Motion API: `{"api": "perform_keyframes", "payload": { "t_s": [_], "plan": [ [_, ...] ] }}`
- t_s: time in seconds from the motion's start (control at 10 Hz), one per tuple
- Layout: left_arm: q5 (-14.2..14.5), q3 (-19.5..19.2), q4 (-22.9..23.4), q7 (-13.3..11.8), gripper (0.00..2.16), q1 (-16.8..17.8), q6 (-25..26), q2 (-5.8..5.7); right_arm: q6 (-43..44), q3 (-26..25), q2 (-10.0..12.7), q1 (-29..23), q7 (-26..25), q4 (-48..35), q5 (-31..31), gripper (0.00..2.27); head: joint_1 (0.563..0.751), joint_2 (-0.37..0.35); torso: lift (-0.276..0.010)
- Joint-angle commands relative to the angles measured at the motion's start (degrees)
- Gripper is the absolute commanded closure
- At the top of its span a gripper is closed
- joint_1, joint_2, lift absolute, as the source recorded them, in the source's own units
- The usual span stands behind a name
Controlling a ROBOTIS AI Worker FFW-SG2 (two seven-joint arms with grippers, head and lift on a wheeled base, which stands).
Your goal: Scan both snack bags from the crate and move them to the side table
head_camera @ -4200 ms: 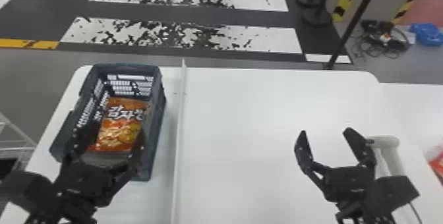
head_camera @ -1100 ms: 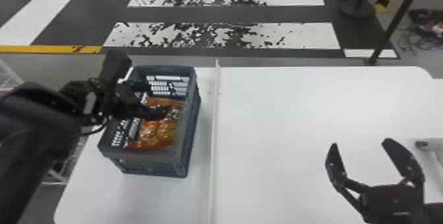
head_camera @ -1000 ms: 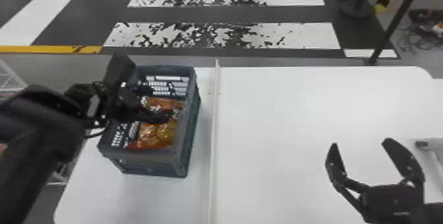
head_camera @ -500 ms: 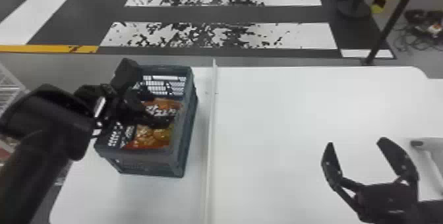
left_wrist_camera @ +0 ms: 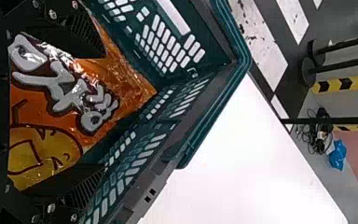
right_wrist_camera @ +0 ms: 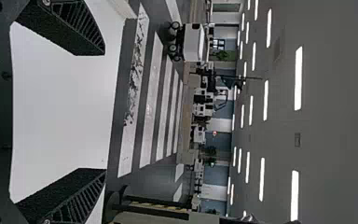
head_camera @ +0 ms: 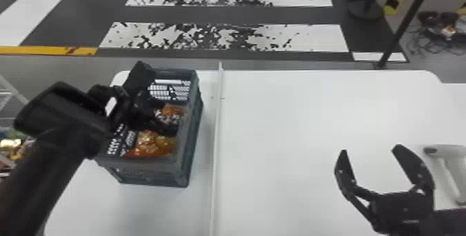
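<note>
- Nearest, the robot's matte-black right gripper stands open above the smooth white table, its two angular fingers wide apart.
- Beside it sits a pale, rounded rod-like object.
- Across the table, the left gripper reaches down inside the crate, its ribbed fingers spread on either side of the snack bag; whether they touch it cannot be told.
- Glossy and creased, the orange-and-yellow bag lies in the crate, bearing chunky silver-grey lettering and a cartoon face.
- Rigid, blue-grey plastic forms the rectangular crate, its walls pierced by rows of slots.
- Just beside the crate, a thin white strip runs along the table.
- Beyond, worn white stripes cross the dark floor.
</note>
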State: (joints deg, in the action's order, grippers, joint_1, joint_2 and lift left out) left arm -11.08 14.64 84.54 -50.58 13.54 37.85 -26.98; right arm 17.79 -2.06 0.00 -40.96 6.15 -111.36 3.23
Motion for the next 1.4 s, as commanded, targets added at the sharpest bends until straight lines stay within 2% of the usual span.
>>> {"api": "perform_keyframes", "payload": {
  "t_s": [0.0,0.3,0.5,0.6,0.7,0.8,0.9,1.0,1.1,1.3],
  "plan": [
    [-1.2,1.4,-2.4,-0.2,0.17,1.4,-0.4,0.35,0.0,0.0,0.1,0.0,0.0,0.0,-0.1,0.03,0.695,0.050,-0.075],
    [-3.7,3.8,-6.2,-1.5,0.16,3.0,-1.9,0.97,-0.5,0.0,0.1,0.0,0.0,0.0,-0.2,0.03,0.695,0.047,-0.075],
    [-6.3,5.2,-8.5,-2.6,0.16,4.0,-1.9,1.67,-0.9,-0.1,0.1,0.1,0.0,0.1,-0.2,0.03,0.695,0.046,-0.075],
    [-6.5,5.3,-9.8,-4.7,0.20,4.9,-1.9,2.02,-0.9,-0.1,0.1,0.2,0.0,0.3,-0.2,0.03,0.695,0.047,-0.075],
    [-7.8,5.3,-10.6,-6.2,0.42,5.2,-1.9,2.37,-0.9,0.0,0.1,0.3,0.0,0.5,-0.2,0.03,0.695,0.045,-0.075],
    [-8.8,5.2,-11.4,-7.3,0.97,5.5,-2.2,2.64,-0.9,0.0,0.1,0.4,0.0,0.8,-0.3,0.03,0.695,0.043,-0.075],
    [-8.5,4.8,-10.9,-2.9,2.02,4.8,-1.0,2.99,-0.9,0.0,0.1,0.4,0.0,0.8,-0.3,0.03,0.695,0.044,-0.075],
    [-8.2,4.2,-10.7,-2.6,2.06,4.8,-1.1,3.16,-0.9,-0.1,0.1,0.4,0.0,0.8,-0.3,0.03,0.695,0.051,-0.075],
    [-5.9,1.4,-9.1,-2.9,2.13,4.3,-1.3,3.16,-0.9,-0.2,0.1,0.4,0.0,0.9,-0.3,0.03,0.695,0.057,-0.075],
    [-1.7,-4.8,-5.3,-2.3,2.13,2.1,-1.0,3.34,-0.9,-0.2,0.1,0.4,0.0,0.9,-0.3,0.03,0.695,0.055,-0.075]
  ]
}}
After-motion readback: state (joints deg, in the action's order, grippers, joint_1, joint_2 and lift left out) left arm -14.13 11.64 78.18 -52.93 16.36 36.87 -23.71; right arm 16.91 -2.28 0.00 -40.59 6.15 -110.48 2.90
